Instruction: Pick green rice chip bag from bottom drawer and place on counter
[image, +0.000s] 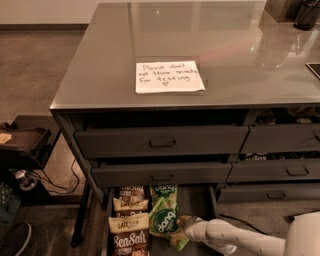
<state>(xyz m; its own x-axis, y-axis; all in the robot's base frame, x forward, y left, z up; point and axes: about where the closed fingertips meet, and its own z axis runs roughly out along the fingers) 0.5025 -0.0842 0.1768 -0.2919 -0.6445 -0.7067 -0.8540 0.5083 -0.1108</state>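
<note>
Green rice chip bag (164, 220) lies in bottom drawer (198, 202), end effector (186, 226) at its right edge (grip state cannot be told); advise firm pinch, then lift clear of drawer above (160, 174)

Dim, warm indoor light from above, brightest on the counter (100, 75).

Soft glare and pale reflections across the glossy counter, strongest toward the far right; white note (169, 77) as the brightest patch. Deep shadow under the counter's edge and in the gaps above the upper drawers (160, 142). Dark inside the bottom drawer (197, 200), with a little light on the green rice chip bag (165, 222). Low in that drawer, half in shade, the gripper (186, 224), just beside the bag's pale end, possibly touching it. White arm (235, 240) bright by contrast. Murky floor (35, 60) at left.
</note>
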